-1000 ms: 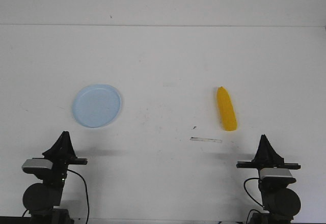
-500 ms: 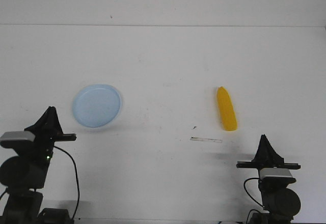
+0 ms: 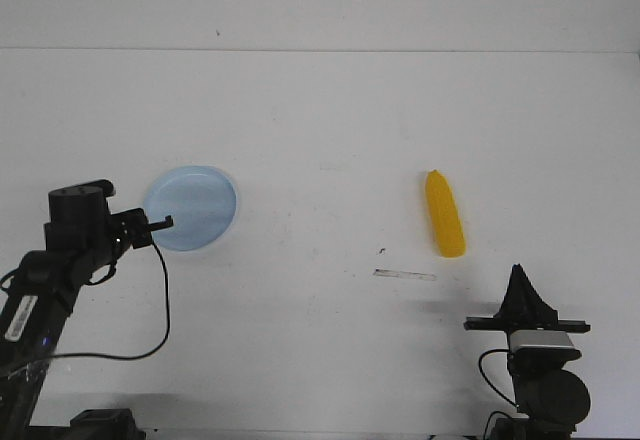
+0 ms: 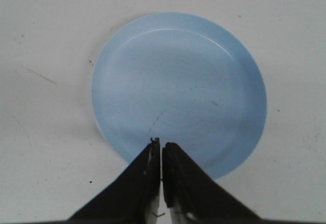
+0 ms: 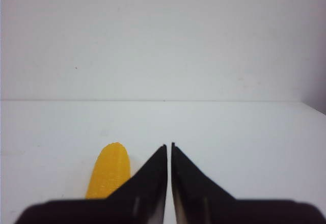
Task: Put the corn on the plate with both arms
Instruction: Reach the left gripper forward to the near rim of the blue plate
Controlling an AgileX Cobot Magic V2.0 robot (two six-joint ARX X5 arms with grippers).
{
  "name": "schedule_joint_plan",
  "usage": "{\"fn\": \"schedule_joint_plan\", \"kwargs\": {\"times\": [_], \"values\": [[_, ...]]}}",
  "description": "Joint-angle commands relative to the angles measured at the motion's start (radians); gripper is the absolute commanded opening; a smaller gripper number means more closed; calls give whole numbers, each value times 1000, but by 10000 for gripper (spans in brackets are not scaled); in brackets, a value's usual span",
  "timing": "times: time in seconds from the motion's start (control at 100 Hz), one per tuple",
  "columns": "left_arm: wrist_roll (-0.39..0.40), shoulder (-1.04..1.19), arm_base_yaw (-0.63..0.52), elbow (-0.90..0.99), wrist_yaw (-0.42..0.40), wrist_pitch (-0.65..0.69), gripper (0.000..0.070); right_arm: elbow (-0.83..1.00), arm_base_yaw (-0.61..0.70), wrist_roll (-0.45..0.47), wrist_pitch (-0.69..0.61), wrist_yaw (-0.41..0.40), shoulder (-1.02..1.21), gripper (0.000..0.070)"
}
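Observation:
The pale blue plate (image 3: pixel 190 207) lies empty on the white table, left of centre; it fills the left wrist view (image 4: pixel 179 89). My left gripper (image 3: pixel 160 224) is shut and empty, raised above the plate's near left rim; in its wrist view the gripper (image 4: pixel 161 143) points at that rim. The yellow corn (image 3: pixel 445 213) lies on the table right of centre, tapered end pointing away. My right gripper (image 3: pixel 520 278) is shut and empty, near the front edge, nearer than the corn. The corn also shows in the right wrist view (image 5: pixel 108 170), beside the gripper (image 5: pixel 169 145).
A thin pale strip (image 3: pixel 404 275) and a small dark speck (image 3: pixel 380 251) lie on the table in front of the corn. The table's far edge meets a white wall.
My left arm has moved from its rest pose and swung forward over the plate's near left rim. The right arm, corn and plate have not moved.

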Motion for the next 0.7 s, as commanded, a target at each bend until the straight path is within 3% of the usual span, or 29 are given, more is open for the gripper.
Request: {"fn": "schedule_joint_plan", "kwargs": {"times": [0.0,0.13,0.21,0.35,0.43,0.52,0.69], "values": [[-90,53,52,35,54,-12,1,-1,-2,13,11,1,0,11],[-107,140,149,48,271,8,1,-1,-2,13,11,0,0,11],[-107,189,208,48,343,23,1,-1,-2,13,11,1,0,11],[-108,270,265,48,361,42,17,-1,-2,13,11,1,0,11],[-108,315,288,48,364,44,135,-1,-2,13,11,1,0,11],[-107,356,296,48,364,44,210,-1,-2,13,11,1,0,11],[-107,414,296,48,364,64,212,-1,-2,13,11,1,0,11]]}}
